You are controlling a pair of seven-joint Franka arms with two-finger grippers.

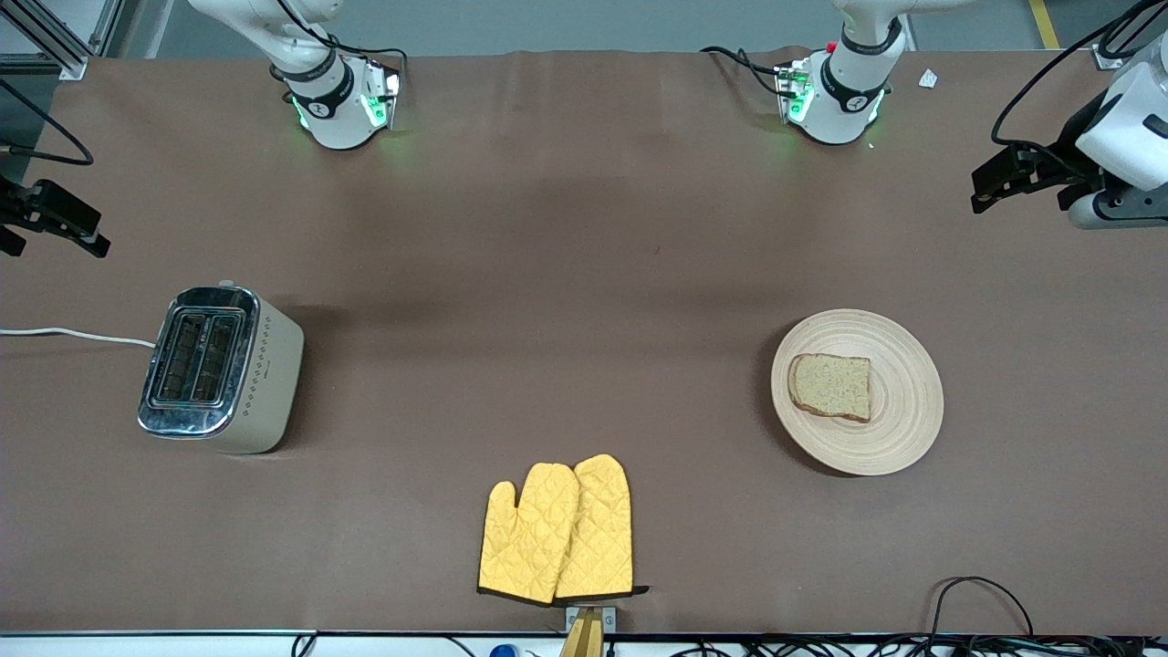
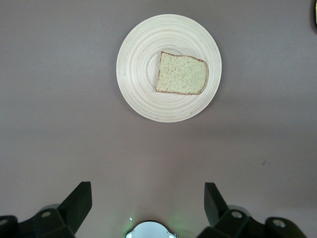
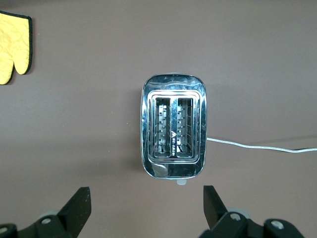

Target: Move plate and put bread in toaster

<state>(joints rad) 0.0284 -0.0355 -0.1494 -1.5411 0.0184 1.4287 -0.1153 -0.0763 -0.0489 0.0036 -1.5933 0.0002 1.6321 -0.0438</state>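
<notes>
The round beige plate (image 1: 899, 429) lies toward the left arm's end of the table, and the brown bread slice (image 1: 830, 385) lies flat on it. The chrome-topped toaster (image 1: 219, 365) stands upright toward the right arm's end, both slots empty, and its white cord (image 1: 73, 334) runs off the table edge. My left gripper (image 1: 990, 182) is open and empty, high over bare table at its end. In the left wrist view (image 2: 147, 198) it is well apart from the plate (image 2: 138, 64) and bread (image 2: 182, 73). My right gripper (image 1: 55, 228) is open and empty, high over bare table. In the right wrist view (image 3: 146, 201) it is apart from the toaster (image 3: 173, 131).
A pair of yellow oven mitts (image 1: 557, 529) lies near the table's front edge, between toaster and plate. One mitt (image 3: 12, 47) shows in the right wrist view. Cables (image 1: 976, 593) run along the front edge. The two arm bases (image 1: 338, 100) stand at the edge farthest from the front camera.
</notes>
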